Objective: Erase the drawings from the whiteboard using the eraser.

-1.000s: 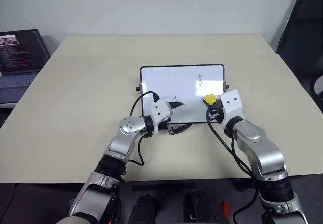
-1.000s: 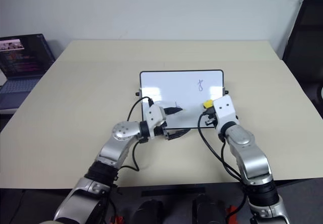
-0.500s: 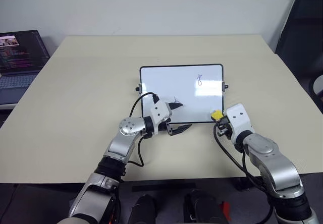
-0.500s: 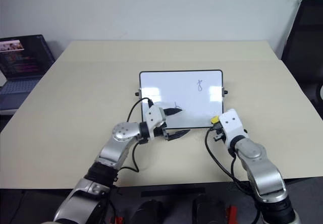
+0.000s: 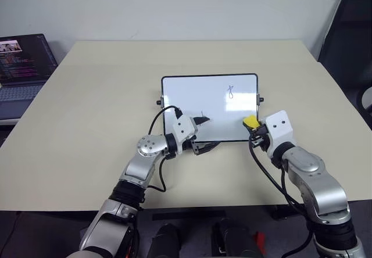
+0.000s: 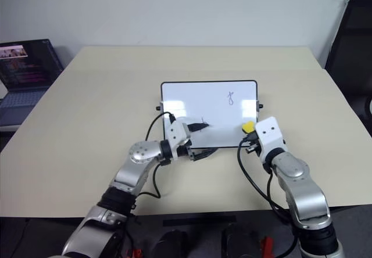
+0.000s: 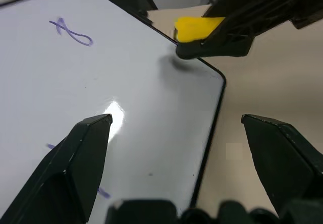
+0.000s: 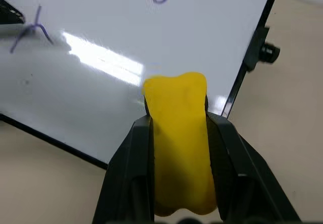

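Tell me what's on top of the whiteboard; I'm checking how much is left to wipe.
On the whiteboard, two drawings show: one upper right, one near the left gripper. The eraser, pinched by the right gripper, sits over the near right corner. Anything beneath the grippers is hidden.

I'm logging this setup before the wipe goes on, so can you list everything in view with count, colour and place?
table: one, beige, under everything.
whiteboard: one, white with thin black frame, flat at the table's middle.
drawings: two visible, dark blue; one on the board's right part, one near its near edge by the left hand.
eraser: one, yellow, over the board's near right corner.
laptop: one, grey with dark lit screen, left of the table.
chair: one, black, far right.
left hand: black fingers open, at the board's near edge.
right hand: black fingers shut on the eraser.
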Motion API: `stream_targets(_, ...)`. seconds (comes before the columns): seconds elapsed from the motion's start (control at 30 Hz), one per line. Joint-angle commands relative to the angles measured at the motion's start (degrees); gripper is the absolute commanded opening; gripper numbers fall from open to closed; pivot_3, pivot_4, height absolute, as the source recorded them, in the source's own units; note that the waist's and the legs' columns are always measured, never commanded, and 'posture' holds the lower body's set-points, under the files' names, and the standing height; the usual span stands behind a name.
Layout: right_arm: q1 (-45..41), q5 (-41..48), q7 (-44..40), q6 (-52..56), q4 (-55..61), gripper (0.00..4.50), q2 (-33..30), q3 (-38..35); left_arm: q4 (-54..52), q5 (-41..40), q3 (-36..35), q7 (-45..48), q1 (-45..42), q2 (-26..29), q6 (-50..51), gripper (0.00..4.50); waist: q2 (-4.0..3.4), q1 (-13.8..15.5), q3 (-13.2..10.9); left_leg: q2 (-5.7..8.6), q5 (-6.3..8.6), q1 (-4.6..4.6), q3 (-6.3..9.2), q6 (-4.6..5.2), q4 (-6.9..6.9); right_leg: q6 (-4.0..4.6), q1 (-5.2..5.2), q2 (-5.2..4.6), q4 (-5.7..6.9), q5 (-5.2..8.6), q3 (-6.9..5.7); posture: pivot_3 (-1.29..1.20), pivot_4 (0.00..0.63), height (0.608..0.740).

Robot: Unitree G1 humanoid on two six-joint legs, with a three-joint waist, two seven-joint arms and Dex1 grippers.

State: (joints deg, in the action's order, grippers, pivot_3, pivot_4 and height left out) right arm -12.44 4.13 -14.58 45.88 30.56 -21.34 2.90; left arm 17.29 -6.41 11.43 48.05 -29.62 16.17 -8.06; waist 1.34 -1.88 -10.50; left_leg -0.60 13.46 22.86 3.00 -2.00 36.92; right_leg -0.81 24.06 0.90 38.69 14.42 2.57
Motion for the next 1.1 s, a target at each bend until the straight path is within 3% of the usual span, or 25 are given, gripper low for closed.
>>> stream_targets(0.03,-2.76,0.14,0.56,-4.03,0.81,1.07,1.2,-1.19,0.63,1.25,-2.49,-4.07,-3.29,-0.54,-4.31,4.5,0.0,0.0,0.0,0.0,0.0,0.0,0.01,0.0,0.01,0.0,0.0,0.0,0.02,0.0,-0.01,0.0,0.15,0.74)
stream_targets(0.17,-8.8,-1.31,2.11,-7.24,-6.05,1.07,4.18,0.93,5.72,4.11,-3.03,-8.15,-6.89,-0.39,-6.7,4.5,0.0,-0.08,0.0,0.02,0.0,-0.06,-0.02,0.0,0.04,-0.02,-0.02,0.0,0.06,-0.02,0.02,0.0,0.15,0.74)
stream_targets(0.5,-25.17,-5.05,3.69,-17.19,-27.46,1.07,11.08,5.31,11.93,4.27,-2.49,-6.86,-10.07,-1.49,-9.63,4.5,0.0,0.04,0.0,0.02,0.0,0.04,-0.01,0.0,-0.02,0.01,0.05,-0.03,0.04,-0.02,-0.02,0.0,0.15,0.74)
stream_targets(0.7,-27.39,-7.26,2.81,-20.31,-33.55,1.07,10.21,6.35,12.25,4.08,-2.87,-6.64,-10.32,-1.28,-10.1,4.5,0.0,0.12,0.0,0.02,0.0,0.04,-0.01,0.0,-0.02,0.01,0.04,-0.05,0.04,-0.02,-0.02,0.0,0.15,0.74)
stream_targets(1.1,-25.41,-10.08,3.1,-17.91,-32.22,1.07,7.8,5.72,11.93,3.81,-2.67,-5.82,-9.63,-1.72,-9.71,4.5,0.0,0.09,0.0,0.02,0.0,0.0,0.01,0.0,0.03,0.01,0.04,-0.05,0.16,-0.02,-0.02,0.0,0.15,0.74)
